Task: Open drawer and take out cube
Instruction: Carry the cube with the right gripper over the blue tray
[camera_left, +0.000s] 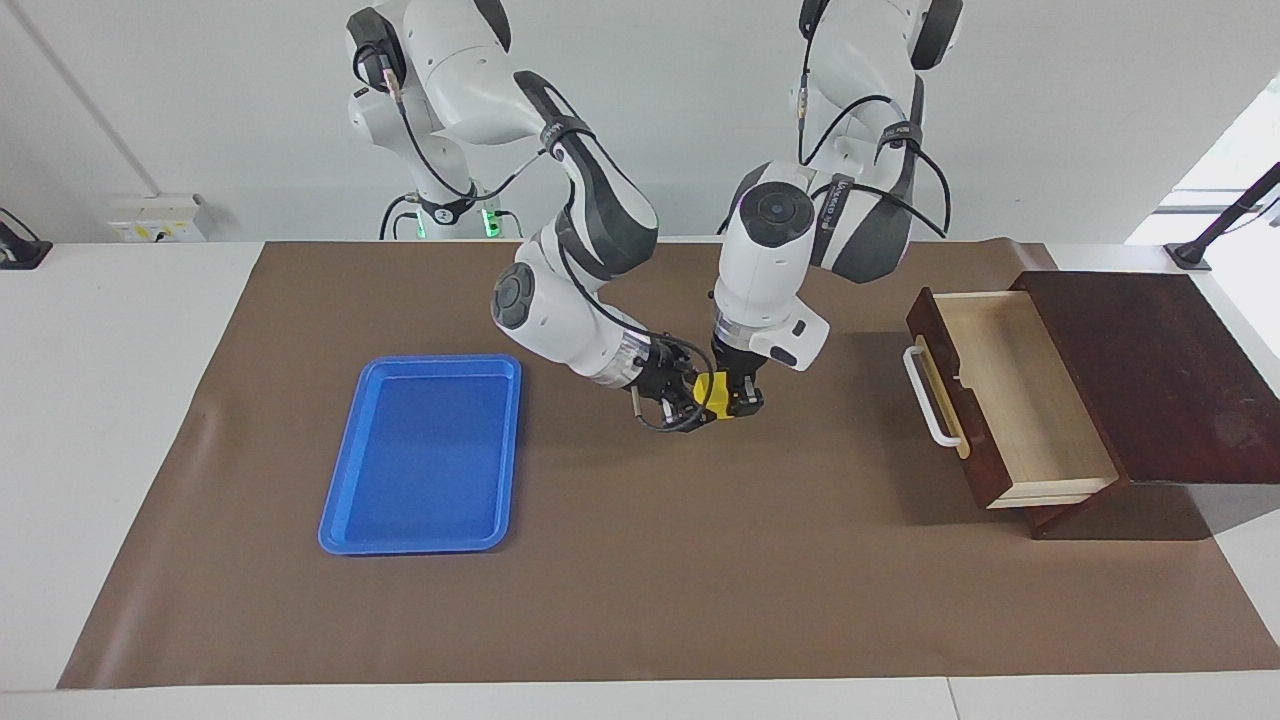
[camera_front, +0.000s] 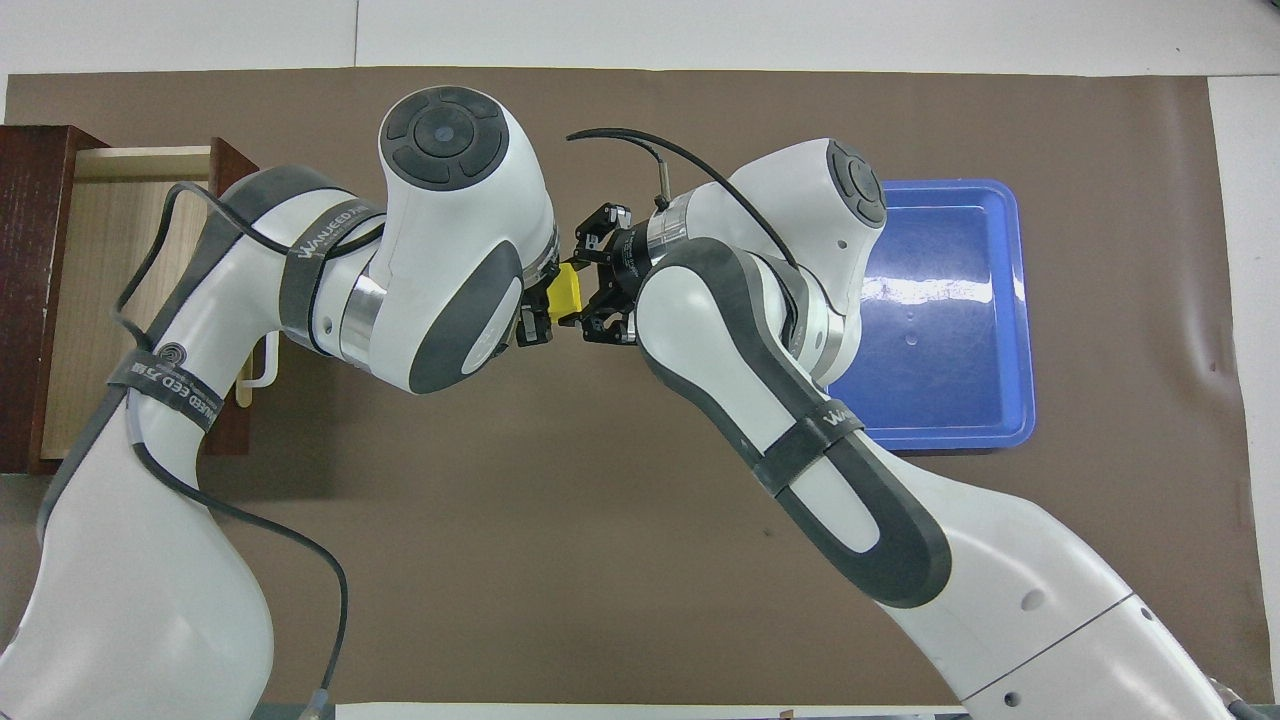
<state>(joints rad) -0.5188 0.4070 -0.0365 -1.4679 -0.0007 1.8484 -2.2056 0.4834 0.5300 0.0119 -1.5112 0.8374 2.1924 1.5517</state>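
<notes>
Blue tray: a flat blue plastic tray (camera_left: 420, 452) lies on the brown mat toward the right arm's end of the worktop, with nothing in it.
Right hand: the right hand (camera_left: 690, 404) comes in sideways and low over the middle of the mat, its fingers pressed onto the cube from the tray's side.
Cube: the small bright yellow solid cube (camera_left: 712, 394) hangs above the mat between the two hands, out of the drawer and well apart from it.
Left hand: the left hand (camera_left: 738, 397) points straight down and pinches the cube from above.
Key relation: both hands grip the one cube; the right hand is the one on the tray's side, so the handover seems to turn on the left hand letting go.
Drawer: the dark reddish-brown wooden drawer (camera_left: 1010, 400) with a white bar handle (camera_left: 927, 397) stands pulled open at the left arm's end, its pale inside bare.
Surface: a brown mat (camera_left: 640, 590) covers a white worktop (camera_left: 120, 320).
Room: a plain white wall rises at the robots' end.
</notes>
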